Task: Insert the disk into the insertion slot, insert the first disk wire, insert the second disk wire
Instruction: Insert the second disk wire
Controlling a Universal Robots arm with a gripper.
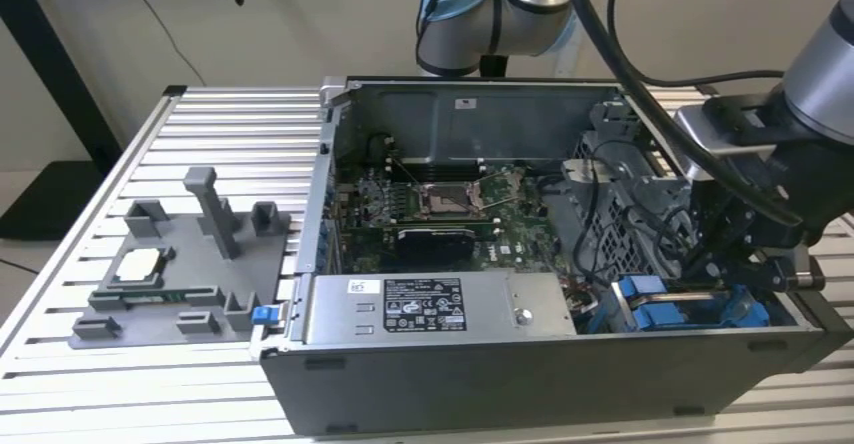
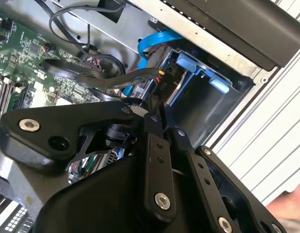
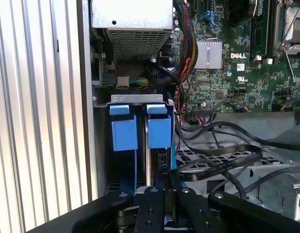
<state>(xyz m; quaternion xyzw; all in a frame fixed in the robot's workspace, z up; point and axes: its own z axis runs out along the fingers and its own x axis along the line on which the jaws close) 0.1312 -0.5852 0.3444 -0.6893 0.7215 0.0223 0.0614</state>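
Note:
The disk sits on edge in the insertion slot [image 3: 140,99] of the grey drive cage, and its blue frame [image 3: 158,127] [image 2: 198,68] shows at the slot's mouth. In the exterior view, my gripper [image 1: 721,274] reaches down into the case's near right corner, beside the blue frame [image 1: 654,309]. In both wrist views my gripper [image 3: 164,180] [image 2: 158,112] has its fingers pressed close together on a black wire connector [image 2: 164,82] [image 3: 162,160] at the disk's edge. A blue flat wire [image 2: 154,39] curves down beside that connector.
The open case [image 1: 534,374] lies on a slatted metal table [image 1: 160,364]. The grey power-supply box [image 1: 427,309] lies at the exterior view's left of the cage, and the motherboard [image 1: 441,204] lies behind it. Loose black cables [image 3: 222,150] cross the cage. A grey fixture tray [image 1: 174,274] holds parts.

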